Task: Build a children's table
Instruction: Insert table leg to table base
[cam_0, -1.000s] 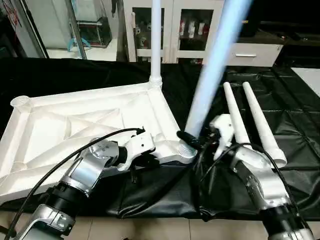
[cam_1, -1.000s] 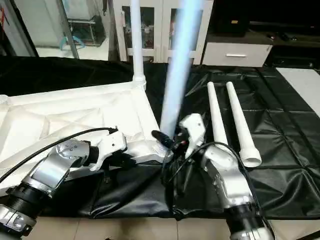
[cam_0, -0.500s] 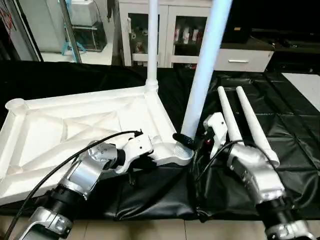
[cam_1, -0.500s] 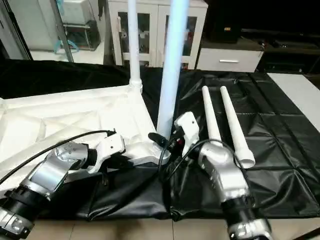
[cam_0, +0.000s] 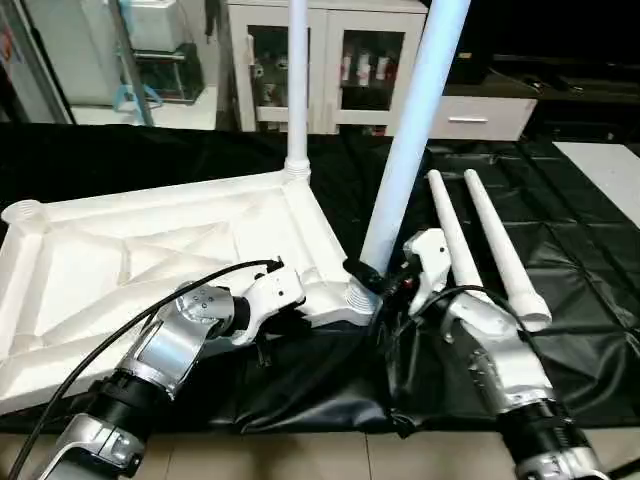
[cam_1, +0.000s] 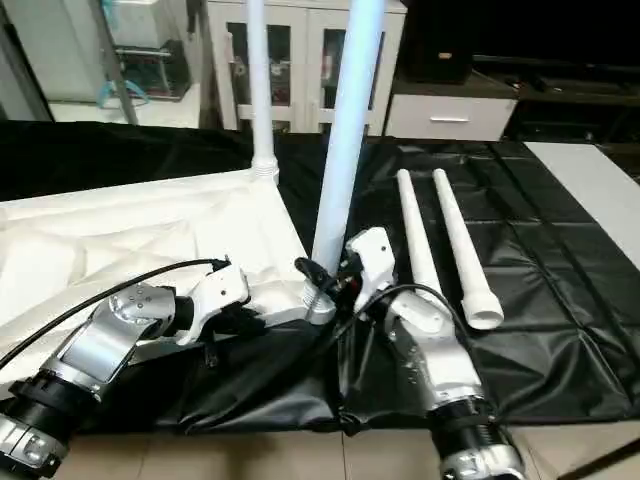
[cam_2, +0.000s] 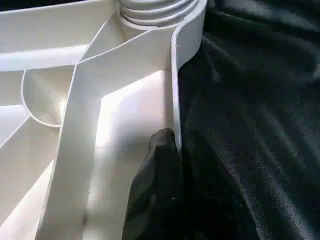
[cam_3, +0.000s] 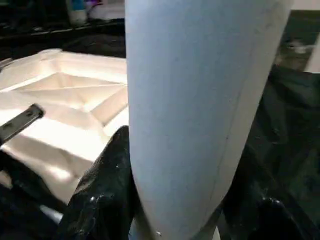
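The white tabletop (cam_0: 130, 250) lies underside up on the black-covered work table (cam_0: 590, 260). One white leg (cam_0: 297, 90) stands upright in its far right corner socket. A second leg (cam_0: 410, 150) rises from the near right corner socket (cam_0: 352, 296), leaning slightly right. My right gripper (cam_0: 378, 283) is shut around this leg's base, and in the right wrist view the leg (cam_3: 200, 100) sits between the black fingers (cam_3: 102, 195). My left gripper (cam_0: 283, 320) is shut on the tabletop's near rim (cam_2: 175, 90) beside that socket. Two loose legs (cam_0: 455, 235) (cam_0: 500, 250) lie to the right.
A black cable (cam_0: 150, 310) loops over my left forearm above the tabletop. Bunched black cover (cam_0: 330, 380) hangs at the table's front edge. A glass-door cabinet (cam_0: 330, 60) and a white drawer unit (cam_0: 490, 112) stand behind the table.
The camera has shifted and tilted. The held leg leans a little less than a second ago. Both grips are the same.
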